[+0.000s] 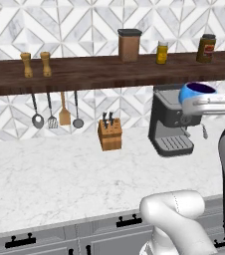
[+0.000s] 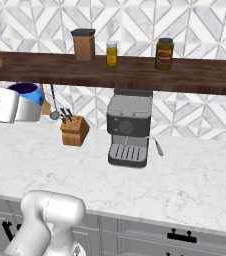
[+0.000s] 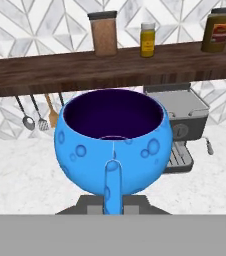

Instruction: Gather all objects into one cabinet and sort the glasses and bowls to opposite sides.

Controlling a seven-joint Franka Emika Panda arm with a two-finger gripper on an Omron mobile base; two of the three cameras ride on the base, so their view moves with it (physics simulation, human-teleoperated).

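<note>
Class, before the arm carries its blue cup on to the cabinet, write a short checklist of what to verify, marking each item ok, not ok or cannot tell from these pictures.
1. Gripper shut on the blue cup: ok, the cup sits right at the fingers in the hand view.
2. Cup upright, mouth up: ok.
3. Cup lifted off the counter: ok, it hangs level with the top of the coffee machine.
4. Cup clear of the wooden shelf: ok, it is below the shelf's front edge.
5. Cabinet open and reachable: cannot tell.
6. Where the bowl is: cannot tell.
</note>
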